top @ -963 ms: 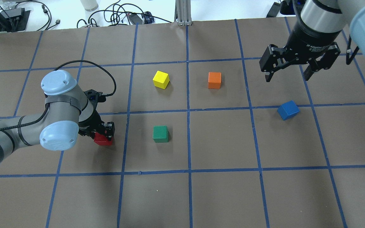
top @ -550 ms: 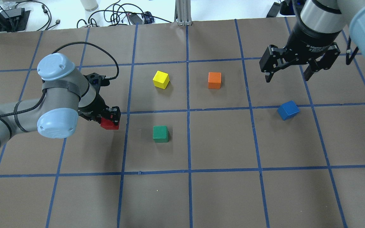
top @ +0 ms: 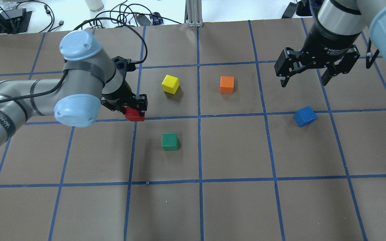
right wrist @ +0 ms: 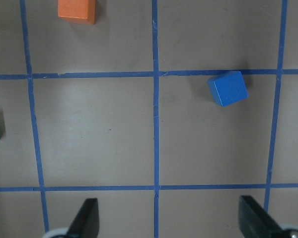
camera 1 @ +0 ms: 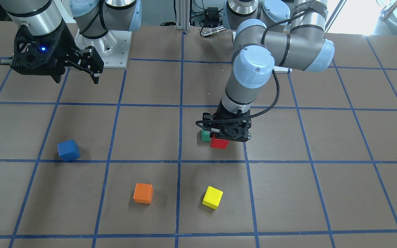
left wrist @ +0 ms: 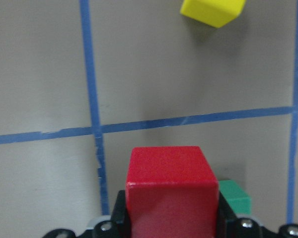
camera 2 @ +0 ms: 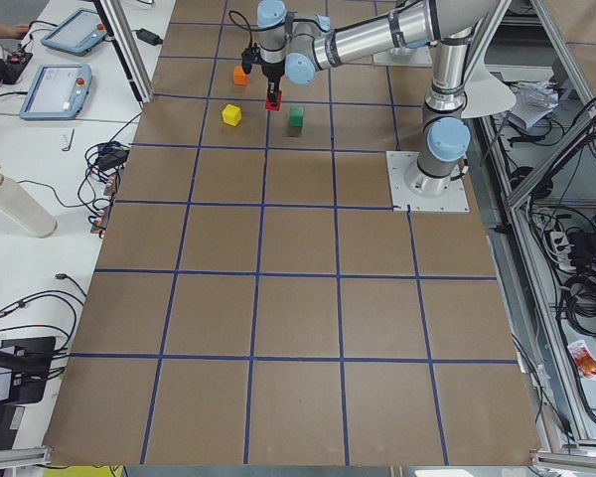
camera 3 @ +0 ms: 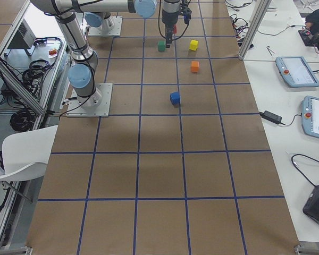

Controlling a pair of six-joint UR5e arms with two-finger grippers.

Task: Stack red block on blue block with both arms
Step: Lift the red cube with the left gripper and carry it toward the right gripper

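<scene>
My left gripper (top: 136, 110) is shut on the red block (top: 134, 114) and holds it above the table, near a blue tape line left of centre. The red block fills the bottom of the left wrist view (left wrist: 171, 191) and also shows in the front-facing view (camera 1: 219, 142). The blue block (top: 304, 116) sits turned on the table at the right, also in the front-facing view (camera 1: 68, 150) and the right wrist view (right wrist: 228, 88). My right gripper (top: 308, 77) is open and empty, raised nearer than the blue block, its fingers (right wrist: 87, 218) at the bottom of the right wrist view.
A green cube (top: 170, 141) sits just right of and nearer than the held red block. A yellow cube (top: 170, 84) and an orange cube (top: 227, 84) sit farther back in the middle. Cables and gear lie beyond the table's far edge.
My left arm has lifted the red block and carried it to the right and away from the robot. The right arm and the blue block have not moved.
</scene>
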